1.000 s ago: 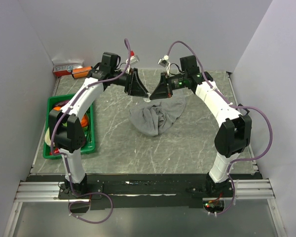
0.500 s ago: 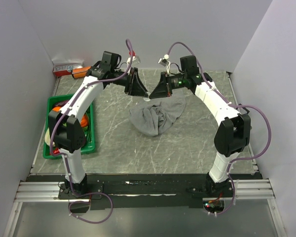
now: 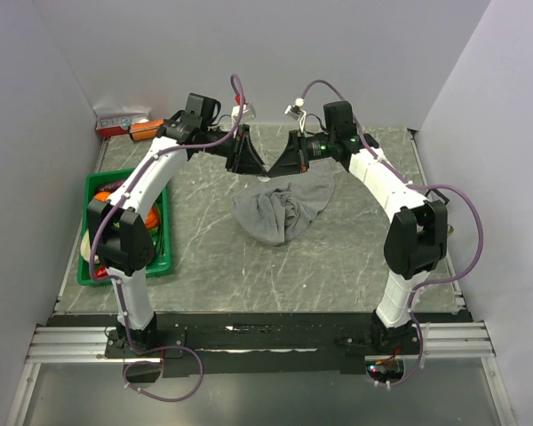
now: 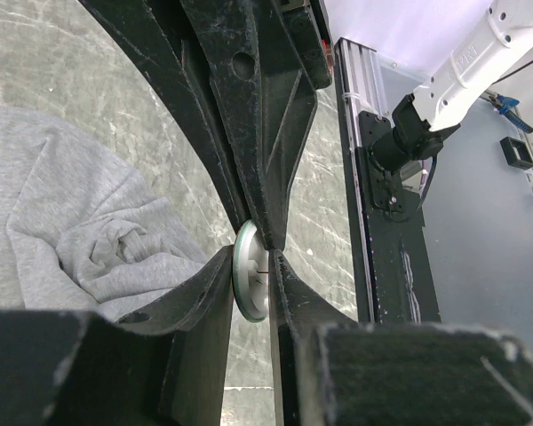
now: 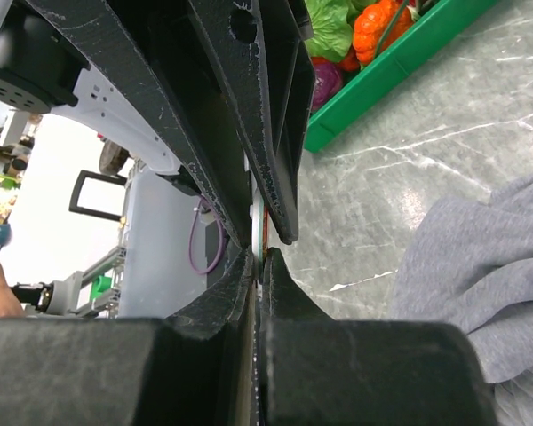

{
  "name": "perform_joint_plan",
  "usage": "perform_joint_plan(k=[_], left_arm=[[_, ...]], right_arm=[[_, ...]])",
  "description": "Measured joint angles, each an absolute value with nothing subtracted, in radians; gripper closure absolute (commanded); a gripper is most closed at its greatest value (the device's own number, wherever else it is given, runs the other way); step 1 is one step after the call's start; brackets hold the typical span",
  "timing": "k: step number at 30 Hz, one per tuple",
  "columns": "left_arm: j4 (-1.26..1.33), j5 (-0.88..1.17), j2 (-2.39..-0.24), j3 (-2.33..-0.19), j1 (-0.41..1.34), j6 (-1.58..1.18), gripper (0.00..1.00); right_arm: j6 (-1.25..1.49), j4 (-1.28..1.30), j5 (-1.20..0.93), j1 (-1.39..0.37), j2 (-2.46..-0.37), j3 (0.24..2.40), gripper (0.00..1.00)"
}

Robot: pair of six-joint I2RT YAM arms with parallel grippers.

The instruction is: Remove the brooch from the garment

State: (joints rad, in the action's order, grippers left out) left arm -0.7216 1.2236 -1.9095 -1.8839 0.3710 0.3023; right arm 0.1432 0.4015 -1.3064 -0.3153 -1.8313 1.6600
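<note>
The grey garment (image 3: 280,209) lies rumpled on the table's middle, and shows in the left wrist view (image 4: 80,222) and the right wrist view (image 5: 489,266). The brooch (image 4: 251,284), a small whitish disc, is held above the table, apart from the cloth. My left gripper (image 3: 258,167) (image 4: 251,297) is shut on its faces. My right gripper (image 3: 277,167) (image 5: 258,266) is shut on it edge-on, where only the thin rim of the brooch (image 5: 259,232) shows. The two grippers meet tip to tip just behind the garment's far edge. In the top view a sliver of the brooch shows just below the fingertips.
A green crate (image 3: 163,259) with vegetables stands at the left edge, also in the right wrist view (image 5: 382,67). Small boxes (image 3: 124,122) sit at the back left corner. Grey walls enclose the table on three sides.
Both grippers stay joined at the same spot. The right arm's elbow has shifted slightly left. The garment has not moved.
</note>
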Motion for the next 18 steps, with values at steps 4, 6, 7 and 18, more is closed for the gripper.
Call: perform_joint_plan(k=[4,6,7,18], left_arm=[[-0.725,1.218,-1.909,-1.888,0.371,0.302,0.75],[-0.733,1.205,-1.909,-1.893,0.372,0.302,0.75],[-0.737,1.197,-1.909,-1.895,0.373,0.302,0.75],[-0.746,1.126,-1.909,-1.897,0.381,0.299,0.76]], right_arm=[[0.144,0.398,-1.306,-0.315,-1.832,1.660,1.00],[0.132,0.404,-1.298,-0.315,-1.832,1.660,1.00],[0.118,0.410,-1.295,-0.315,-1.832,1.660,1.00],[-0.010,0.497,-1.235,-0.316,-1.832,1.684,1.00]])
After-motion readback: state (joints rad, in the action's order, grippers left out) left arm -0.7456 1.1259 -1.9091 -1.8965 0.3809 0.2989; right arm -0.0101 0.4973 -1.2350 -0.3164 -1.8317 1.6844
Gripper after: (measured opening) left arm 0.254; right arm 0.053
